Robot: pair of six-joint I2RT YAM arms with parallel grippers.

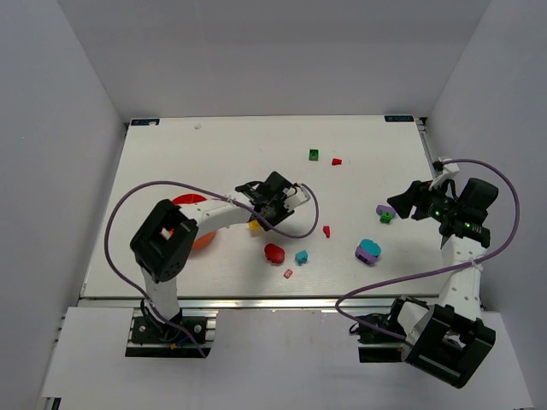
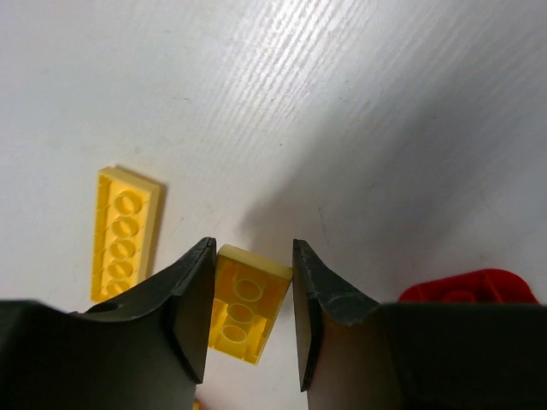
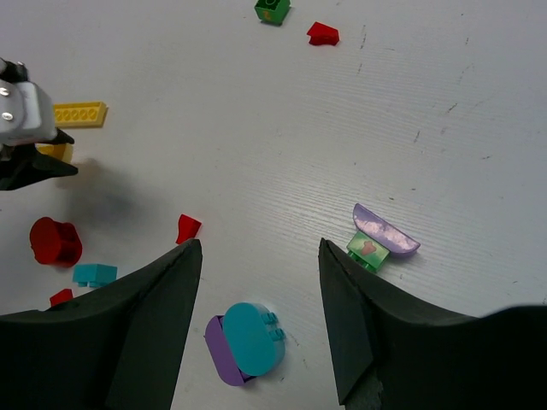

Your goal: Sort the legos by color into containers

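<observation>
A red round plastic bowl (image 1: 186, 202) and an orange round plastic bowl (image 1: 203, 238) sit side by side near the counter's (image 1: 214, 145) left edge. The left arm lies across both, so what is in them cannot be told.

The left tool (image 2: 252, 243) is down at the middle of the counter. Its jaws stand on either side of a short yellow plastic brick (image 2: 246, 303) that is tilted and off the surface. They are close against the brick's edges and clamp it. A long flat yellow plastic brick (image 2: 124, 235) lies just beside it, and a red lobed plastic piece (image 2: 466, 289) lies near it on the other side.

The right tool (image 3: 258, 248) hovers over the right half of the counter, its jaws partly open with nothing held between them. Just beside it lie a teal rounded brick stacked on a purple rounded brick (image 3: 248, 337) and a purple curved piece on a small green brick (image 3: 385, 231).

Loose toward the near edge lie a small teal brick (image 3: 94, 274), a small red wedge brick (image 3: 187, 227) and a tiny pink brick (image 1: 288, 273). A green square brick (image 3: 272, 10) and a second red wedge (image 3: 323, 34) lie together toward the far edge.
</observation>
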